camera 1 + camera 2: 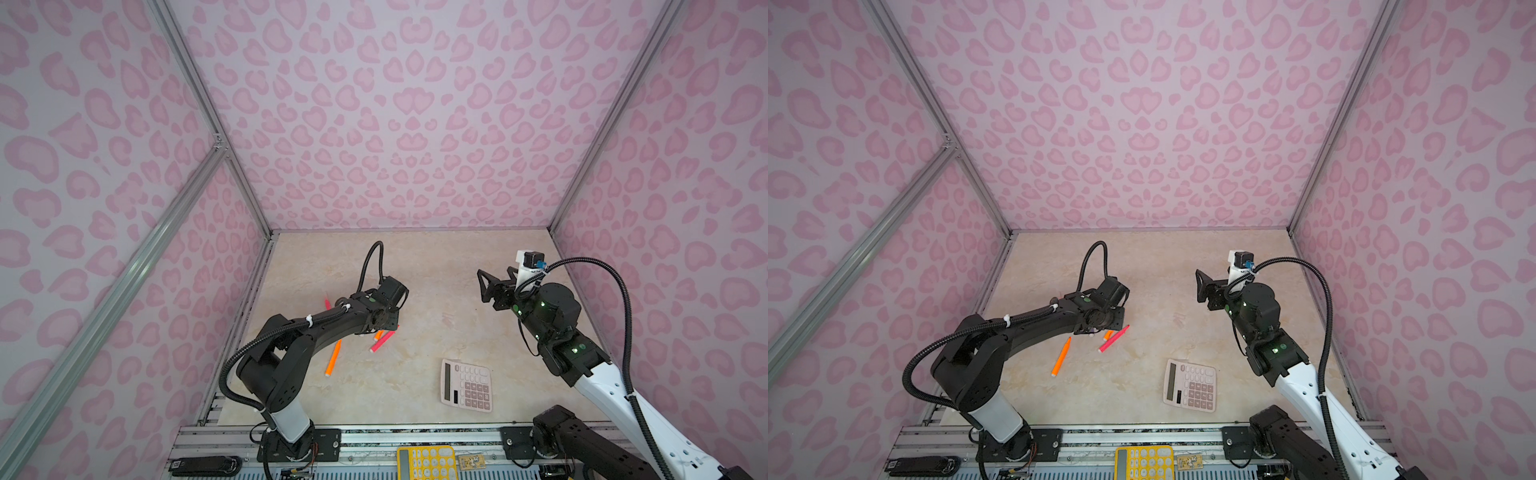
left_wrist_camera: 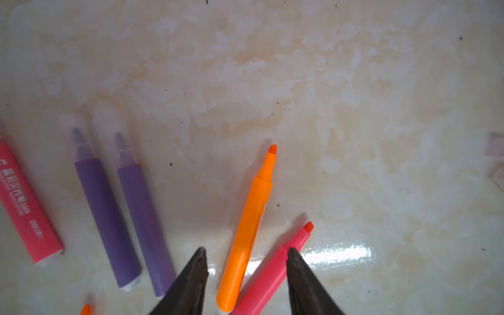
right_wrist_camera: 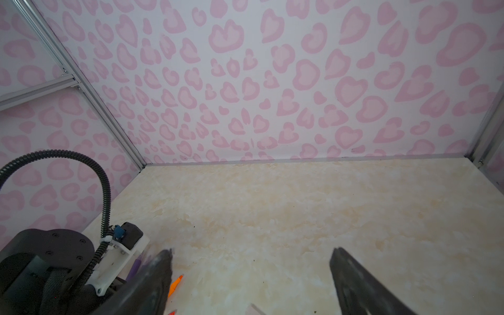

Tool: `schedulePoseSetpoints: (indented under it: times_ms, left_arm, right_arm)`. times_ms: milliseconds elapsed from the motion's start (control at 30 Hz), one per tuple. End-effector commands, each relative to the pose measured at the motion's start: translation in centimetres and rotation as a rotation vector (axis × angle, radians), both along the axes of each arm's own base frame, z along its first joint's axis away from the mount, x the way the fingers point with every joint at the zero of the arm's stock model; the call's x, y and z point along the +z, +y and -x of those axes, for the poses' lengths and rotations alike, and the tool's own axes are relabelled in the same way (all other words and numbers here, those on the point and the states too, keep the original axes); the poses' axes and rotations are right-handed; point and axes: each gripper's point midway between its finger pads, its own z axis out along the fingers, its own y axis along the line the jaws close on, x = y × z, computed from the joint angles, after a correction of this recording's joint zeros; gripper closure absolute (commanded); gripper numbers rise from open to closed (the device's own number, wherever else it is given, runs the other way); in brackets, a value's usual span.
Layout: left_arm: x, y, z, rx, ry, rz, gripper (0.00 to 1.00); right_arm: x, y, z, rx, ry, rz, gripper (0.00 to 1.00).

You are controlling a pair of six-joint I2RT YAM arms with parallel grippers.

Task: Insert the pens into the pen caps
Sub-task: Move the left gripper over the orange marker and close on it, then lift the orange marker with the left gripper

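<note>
1. In the left wrist view, the left end effector (image 2: 246, 252) is seen spread apart, and nothing is pinched. The orange pen (image 2: 253, 218) is laid flat on the desk (image 2: 354, 81), right in the gap between the two fingers. Its long side is lined up with the gap. Its bare tip is pointed away from the wrist. A pink pen (image 2: 275, 270) is laid just beside it, partly under one finger, so both could be caught by mistake. Two purple pens (image 2: 106, 218) are laid off to one side. Their tips are already covered by clear pen caps (image 2: 77, 139). No loose cap can be picked out for sure.

2. In both top views, the same bunch is found under the left arm, so that arm is much the nearer one. A second orange pen (image 1: 333, 358) is laid alone nearby. A pink calculator (image 1: 467, 384) is set well apart from the pens. Plenty of bare desk is left in the middle.

3. In the right wrist view, the right end effector (image 3: 251, 253) is seen wide apart and empty. It is raised over bare desk, with open room in front.
</note>
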Motion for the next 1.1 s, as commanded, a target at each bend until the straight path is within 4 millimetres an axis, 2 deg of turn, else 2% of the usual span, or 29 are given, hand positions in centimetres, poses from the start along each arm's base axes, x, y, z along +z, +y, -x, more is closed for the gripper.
schedulePoseSetpoints:
  times_ms: [0, 400, 700, 867, 1067]
  left_arm:
    - [-0.4, -0.7, 0.0, -0.032, 0.021, 0.007, 0.50]
    - [-3.7, -0.6, 0.0, -0.007, 0.123, -0.044, 0.52]
    - [-3.8, 0.2, 0.4, -0.004, 0.133, -0.054, 0.60]
    - [-4.6, -0.1, 0.7, -0.010, 0.167, -0.045, 0.63]
    - [-5.8, -0.6, 1.0, -0.017, 0.212, -0.034, 0.84]
  right_arm:
    - [0.2, -0.1, 0.2, 0.000, -0.012, 0.002, 0.09]
    - [0.1, -0.8, 0.8, -0.019, -0.026, 0.005, 0.07]
    - [0.0, -1.1, 0.7, -0.035, -0.022, 0.014, 0.07]
    - [0.0, -1.2, 0.7, -0.042, -0.015, 0.019, 0.07]
    - [-0.1, -1.3, 0.7, -0.050, -0.017, 0.022, 0.07]
